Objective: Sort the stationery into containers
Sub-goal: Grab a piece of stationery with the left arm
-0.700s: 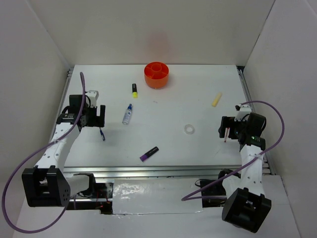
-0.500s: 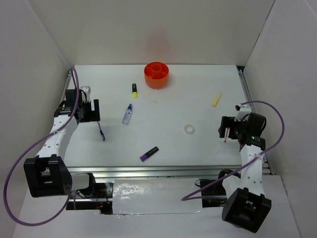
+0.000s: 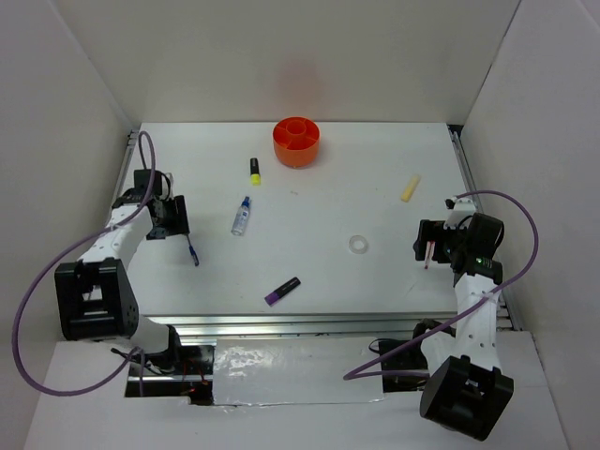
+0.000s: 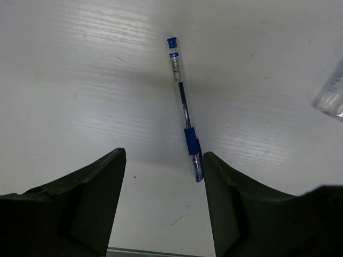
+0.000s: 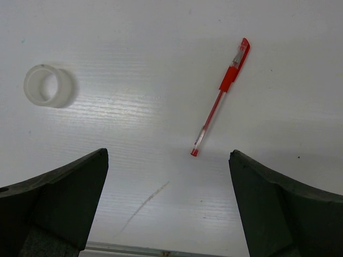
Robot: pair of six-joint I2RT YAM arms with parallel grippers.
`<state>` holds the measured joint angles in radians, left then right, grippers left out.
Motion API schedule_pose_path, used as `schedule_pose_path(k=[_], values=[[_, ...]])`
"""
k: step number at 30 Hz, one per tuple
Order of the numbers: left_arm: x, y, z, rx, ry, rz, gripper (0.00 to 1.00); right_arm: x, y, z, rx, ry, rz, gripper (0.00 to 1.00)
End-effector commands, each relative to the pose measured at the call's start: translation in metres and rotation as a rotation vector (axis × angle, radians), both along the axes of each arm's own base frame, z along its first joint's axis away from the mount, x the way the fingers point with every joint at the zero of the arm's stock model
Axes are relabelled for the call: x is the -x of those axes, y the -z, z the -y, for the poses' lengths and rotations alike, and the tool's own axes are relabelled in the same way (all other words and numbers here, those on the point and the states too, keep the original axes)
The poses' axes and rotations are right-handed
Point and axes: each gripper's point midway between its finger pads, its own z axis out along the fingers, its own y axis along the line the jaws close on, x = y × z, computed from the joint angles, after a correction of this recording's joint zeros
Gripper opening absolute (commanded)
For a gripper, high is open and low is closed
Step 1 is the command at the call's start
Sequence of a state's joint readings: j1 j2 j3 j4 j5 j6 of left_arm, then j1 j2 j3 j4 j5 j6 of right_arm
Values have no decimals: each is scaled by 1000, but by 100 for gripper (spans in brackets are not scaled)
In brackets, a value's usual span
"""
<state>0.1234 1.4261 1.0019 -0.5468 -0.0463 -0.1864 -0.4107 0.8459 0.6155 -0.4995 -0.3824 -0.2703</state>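
Observation:
The orange organiser [image 3: 296, 141] stands at the far middle of the table. A yellow highlighter [image 3: 255, 170], a clear blue-capped bottle [image 3: 242, 217], a blue pen [image 3: 192, 251], a purple highlighter [image 3: 282, 291], a tape ring [image 3: 358, 245] and a pale yellow stick [image 3: 411, 188] lie loose on the table. My left gripper [image 3: 173, 217] is open and empty [image 4: 164, 156] just short of the blue pen [image 4: 185, 107], whose near end lies beside one finger. My right gripper [image 3: 424, 242] is wide open and empty [image 5: 167, 155]. The tape ring [image 5: 47, 85] lies ahead to its left.
A red pen [image 5: 221, 96] lies on the table just ahead of my right gripper, and it shows in the top view [image 3: 428, 253]. The bottle's edge [image 4: 332, 96] shows at the right of the left wrist view. White walls enclose the table on three sides.
My left arm has swung back toward the left wall, and its gripper has come down slightly, still pointing at the blue pen. The right arm has not moved.

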Motion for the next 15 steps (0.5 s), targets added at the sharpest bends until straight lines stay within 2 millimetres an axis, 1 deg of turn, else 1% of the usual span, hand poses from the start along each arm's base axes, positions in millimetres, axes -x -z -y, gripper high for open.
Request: schedule_pose_path(k=[1,3,4,5,6,8,11,13,14,15], values=[[-11,10,3,47,-25,-34,71,-6,-18,2,16,-5,53,100],[-14,16,4,61,-28,-57,68,-5,-18,2,17,-9,58,100],[-13,28,6,71,-35,-94,67,-5,-18,1,16,-10,60,100],[-15,30,6,74,-39,-103,66,-5,-19,1,19,-13,62,100],[-14,38,5,78,-46,-132,65,-5,-17,1,15,-15,59,100],[-17,43,5,84,-55,-147,63,-5,-18,2,18,-12,59,100],[-18,57,7,92,-61,-180,59,-5,-18,2,17,-11,58,100],[-20,62,5,95,-67,-192,55,-5,-17,1,16,-13,57,100],[-18,68,6,98,-69,-216,50,-5,-17,1,15,-14,53,100],[-20,69,6,99,-71,-219,48,-5,-17,1,14,-15,53,100]])
